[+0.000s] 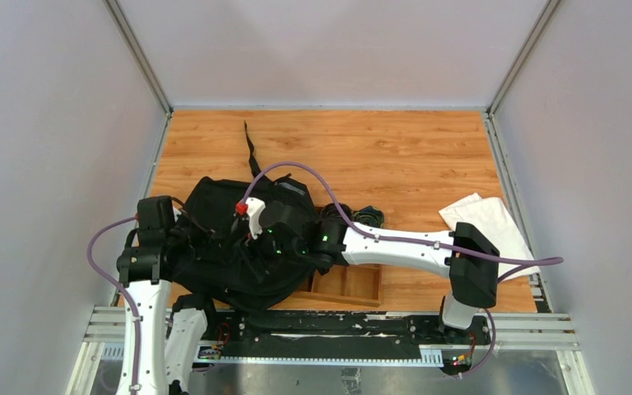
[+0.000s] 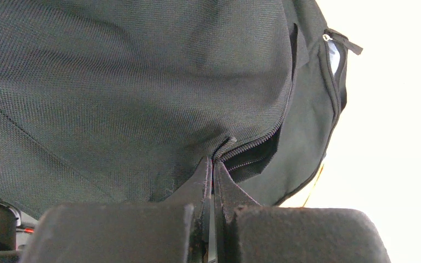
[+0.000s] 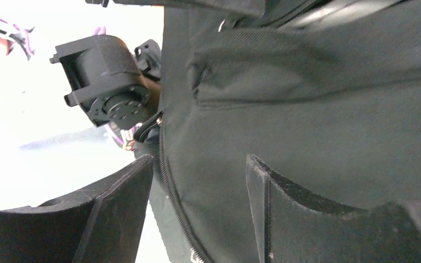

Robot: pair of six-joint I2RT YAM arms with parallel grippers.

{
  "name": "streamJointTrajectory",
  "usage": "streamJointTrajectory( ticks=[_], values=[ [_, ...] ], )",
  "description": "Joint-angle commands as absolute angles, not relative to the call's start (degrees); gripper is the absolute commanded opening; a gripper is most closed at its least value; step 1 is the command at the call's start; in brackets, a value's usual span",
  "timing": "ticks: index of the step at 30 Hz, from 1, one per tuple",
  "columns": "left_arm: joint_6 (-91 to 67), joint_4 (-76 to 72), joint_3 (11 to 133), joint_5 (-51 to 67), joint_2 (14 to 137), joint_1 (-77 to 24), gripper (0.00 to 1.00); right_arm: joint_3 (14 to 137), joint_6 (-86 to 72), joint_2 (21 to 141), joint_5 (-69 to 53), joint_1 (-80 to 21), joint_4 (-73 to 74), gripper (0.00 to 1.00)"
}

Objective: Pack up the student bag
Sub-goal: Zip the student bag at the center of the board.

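While left end effector (image 2: 212, 163) pinches bag (image 1: 214, 202) on wood tabletop (image 1: 395, 148), right end effector (image 3: 198, 164) wide.

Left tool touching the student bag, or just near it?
Touching. The left wrist view shows the left tool shut, with its tips pinching the student bag fabric right beside the zipper.

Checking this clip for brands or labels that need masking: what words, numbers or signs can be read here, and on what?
No text can be read in any view.
Bag: plain black fabric, no logo or printed tag showing.
Tray: bare wood, no marking.
White sheet: no print visible.
Strip along the near rail: fine marks, too small to read.
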State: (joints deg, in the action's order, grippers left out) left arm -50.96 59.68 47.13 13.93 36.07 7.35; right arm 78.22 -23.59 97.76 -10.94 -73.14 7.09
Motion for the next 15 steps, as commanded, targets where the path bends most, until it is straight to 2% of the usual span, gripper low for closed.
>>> streamJointTrajectory(
  ticks=[1,8,15],
  values=[
    [-49.3,56.6,47.8,15.4,36.8,7.1,0.00,80.3,-17.5,97.4,-5.9,-73.7,3.6,0.67],
    [-44.6,56.7,48.6,21.6,39.3,7.1,0.00,78.0,-10.6,96.9,2.0,-73.9,-3.6,0.62],
    [-44.2,56.7,48.7,22.0,40.5,7.1,0.00,58.4,2.1,92.8,1.6,-74.6,-30.0,0.62]
  ],
)
